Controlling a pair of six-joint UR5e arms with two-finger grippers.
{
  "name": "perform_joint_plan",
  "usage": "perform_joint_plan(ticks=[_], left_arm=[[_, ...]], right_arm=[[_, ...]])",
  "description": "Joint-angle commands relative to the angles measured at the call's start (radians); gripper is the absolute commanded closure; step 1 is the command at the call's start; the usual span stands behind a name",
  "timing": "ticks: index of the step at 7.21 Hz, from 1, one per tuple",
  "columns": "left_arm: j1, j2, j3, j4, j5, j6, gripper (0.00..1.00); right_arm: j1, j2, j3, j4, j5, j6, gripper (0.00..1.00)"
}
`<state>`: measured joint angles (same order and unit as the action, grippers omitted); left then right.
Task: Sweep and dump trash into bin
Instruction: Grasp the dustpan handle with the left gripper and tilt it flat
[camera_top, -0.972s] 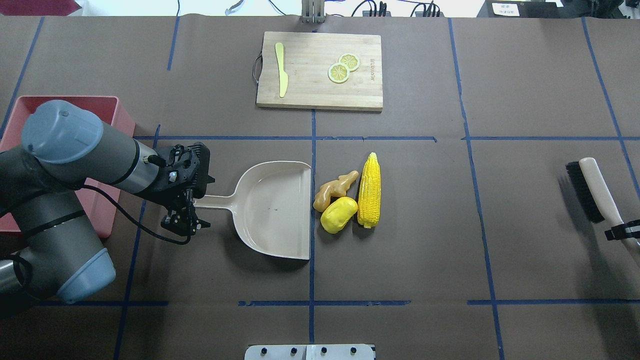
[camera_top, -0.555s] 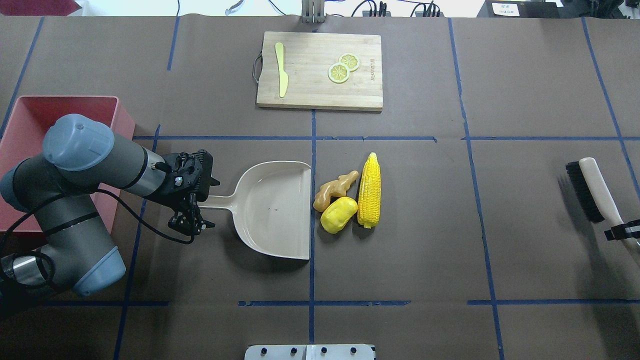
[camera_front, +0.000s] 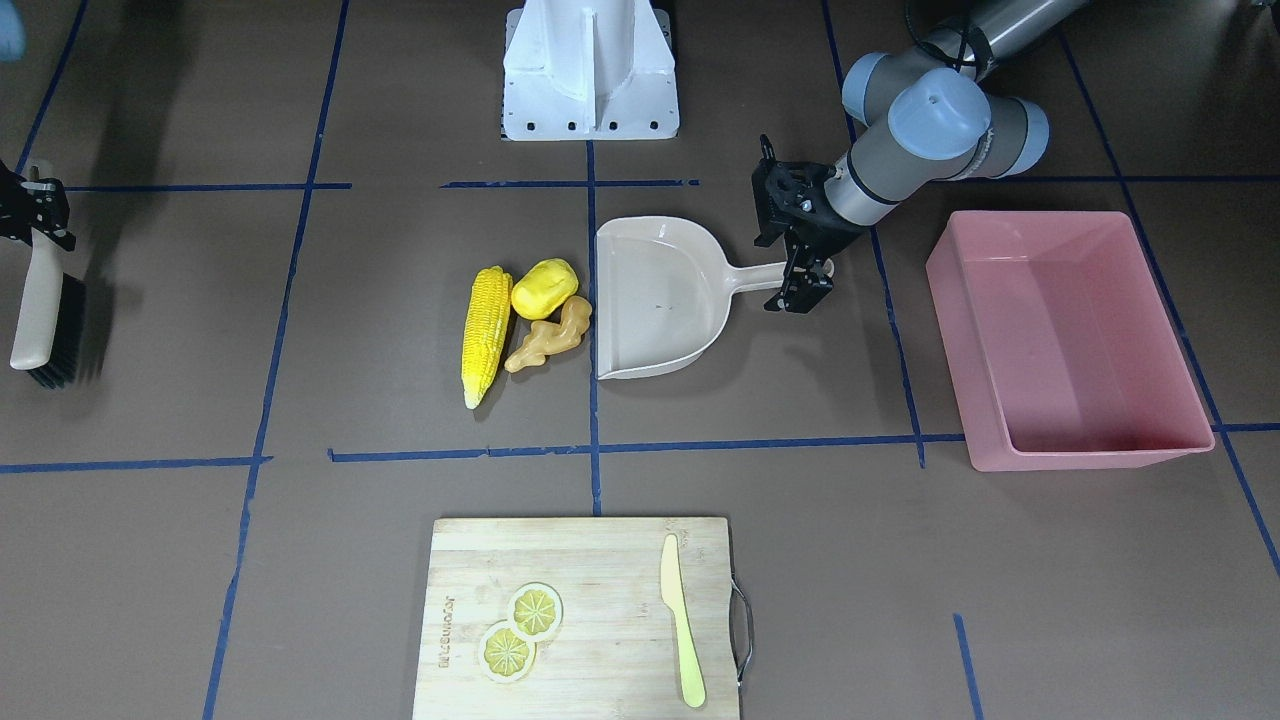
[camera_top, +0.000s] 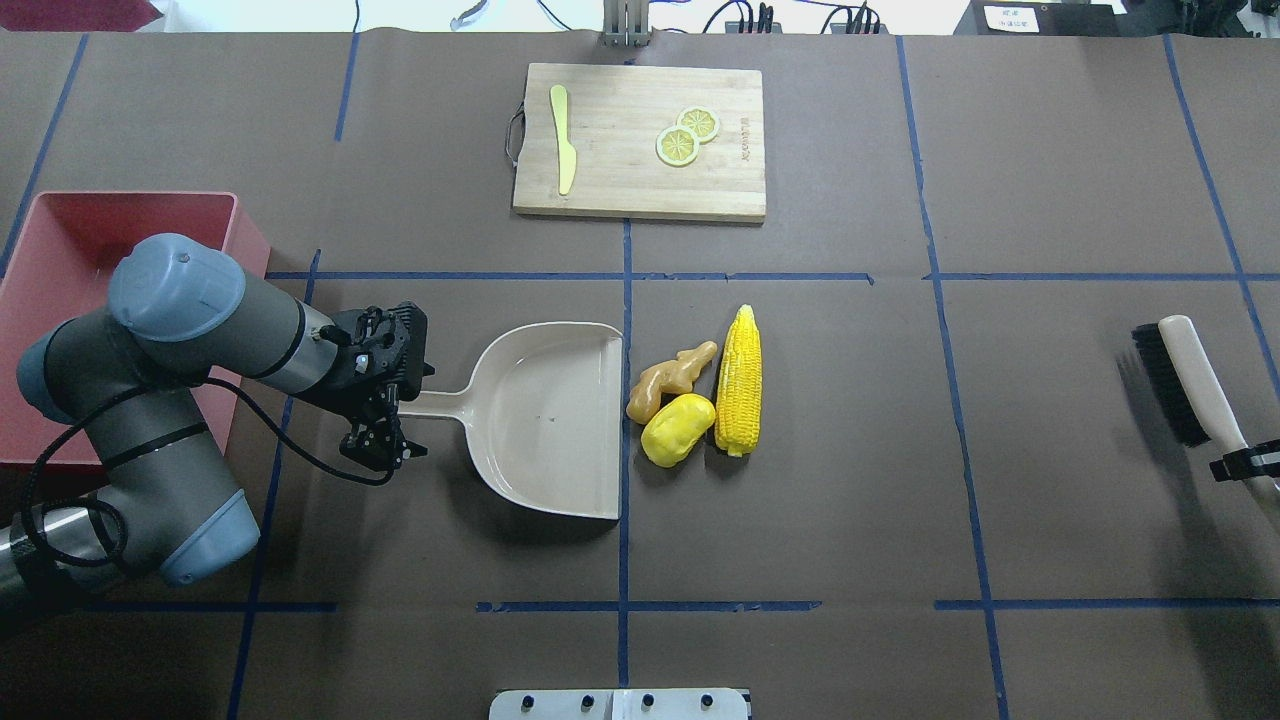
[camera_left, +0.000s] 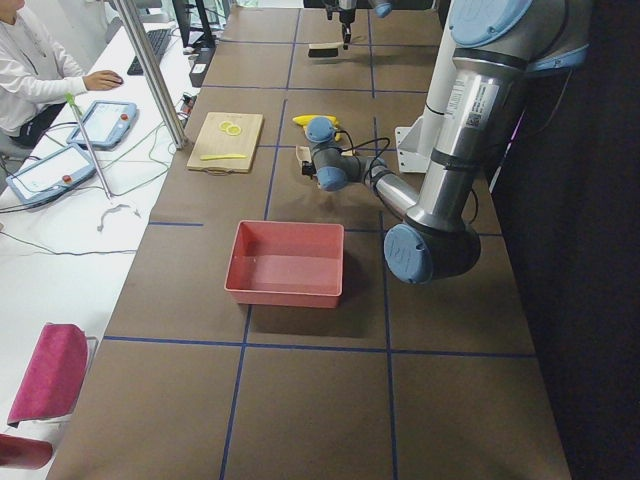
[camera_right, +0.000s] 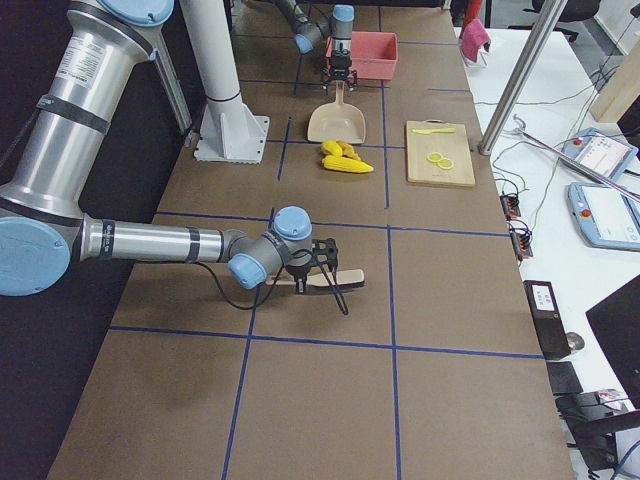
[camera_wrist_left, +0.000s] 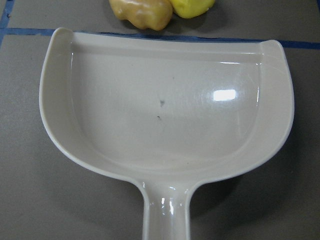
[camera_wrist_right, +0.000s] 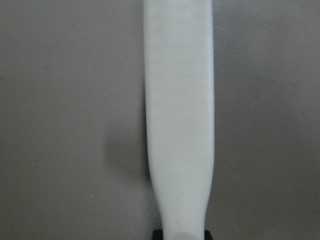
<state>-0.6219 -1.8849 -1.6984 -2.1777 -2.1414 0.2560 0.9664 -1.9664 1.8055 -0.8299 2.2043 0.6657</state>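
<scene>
The trash lies together on the brown table: a yellow corn cob (camera_top: 738, 380), a rounded yellow lump (camera_top: 677, 429) and a tan ginger root (camera_top: 665, 380). They sit just outside the open mouth of the beige dustpan (camera_top: 550, 420). My left gripper (camera_top: 385, 448) is low at the end of the dustpan's handle (camera_top: 430, 404), with its fingers spread on either side of it. The pink bin (camera_front: 1090, 455) stands behind the left arm. My right gripper (camera_top: 1245, 465) is shut on the handle of the brush (camera_top: 1185, 380), far right.
A wooden cutting board (camera_top: 640, 140) at the far side carries a pale knife (camera_top: 563, 140) and two lemon slices (camera_top: 678, 146). The robot's white base (camera_front: 590, 70) stands at the near edge. Blue tape lines cross the table.
The left arm has come down, and its gripper has shifted a little towards the dustpan handle's end. The dustpan, the trash and the right arm with the brush have not moved.
</scene>
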Motion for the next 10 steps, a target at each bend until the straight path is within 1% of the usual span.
perform_joint_plan(ticks=[1,2,6,8,9,10], left_arm=[[0.008,-0.003,0.020,0.001,-0.002,-0.003,0.15],[0.008,-0.003,0.020,0.001,-0.003,-0.003,0.26],[0.018,-0.020,0.019,0.001,-0.008,-0.006,0.26],[0.036,-0.039,0.019,0.001,-0.008,-0.052,0.26],[0.036,-0.039,0.019,0.001,-0.006,-0.053,0.31],[0.036,-0.039,0.019,0.001,-0.005,-0.054,0.51]], right_arm=[[0.000,0.000,0.000,0.000,0.002,0.000,1.00],[0.000,-0.002,0.000,0.002,0.000,0.000,1.00],[0.000,-0.003,0.000,0.002,0.002,-0.002,1.00],[0.000,-0.003,0.000,0.003,0.002,-0.002,1.00],[0.000,-0.003,0.000,0.003,0.002,-0.002,1.00],[0.000,-0.003,0.000,0.003,0.000,-0.002,1.00]])
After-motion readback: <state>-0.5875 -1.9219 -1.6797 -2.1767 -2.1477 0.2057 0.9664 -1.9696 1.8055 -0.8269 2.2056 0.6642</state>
